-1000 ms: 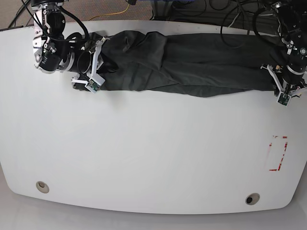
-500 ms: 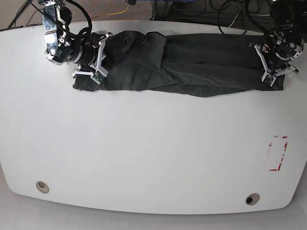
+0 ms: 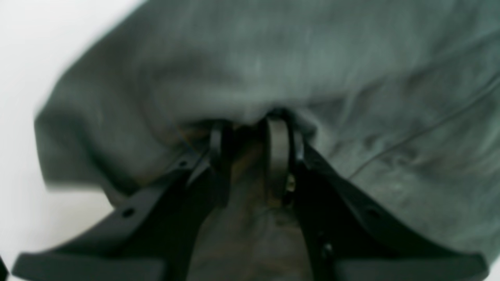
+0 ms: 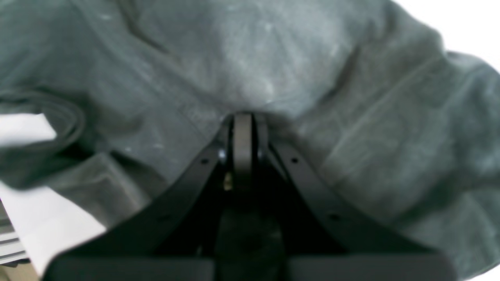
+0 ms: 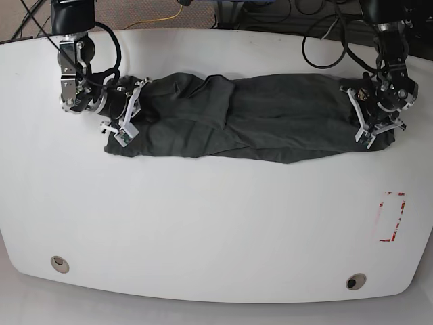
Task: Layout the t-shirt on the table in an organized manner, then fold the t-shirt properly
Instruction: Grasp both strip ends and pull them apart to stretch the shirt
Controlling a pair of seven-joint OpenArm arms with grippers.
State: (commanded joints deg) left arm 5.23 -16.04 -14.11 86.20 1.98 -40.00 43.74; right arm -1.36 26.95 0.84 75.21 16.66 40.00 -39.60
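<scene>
White and smooth, the table [image 5: 203,223] carries the t-shirt [image 5: 250,118] stretched as a long band across its far half, with 2 grommet holes [image 5: 59,263] and a red tape mark [image 5: 392,217] nearer us. We see the right gripper [image 4: 243,128] pinched tight on fabric at the band's left end. We see the left gripper [image 3: 250,132] clamping a bunched fold at the opposite end, its fingers [image 3: 278,152] slightly apart.

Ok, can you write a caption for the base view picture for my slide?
Two robot hands, left hand and right hand, pinch opposite ends of a dark t-shirt stretched along the white table.
</scene>
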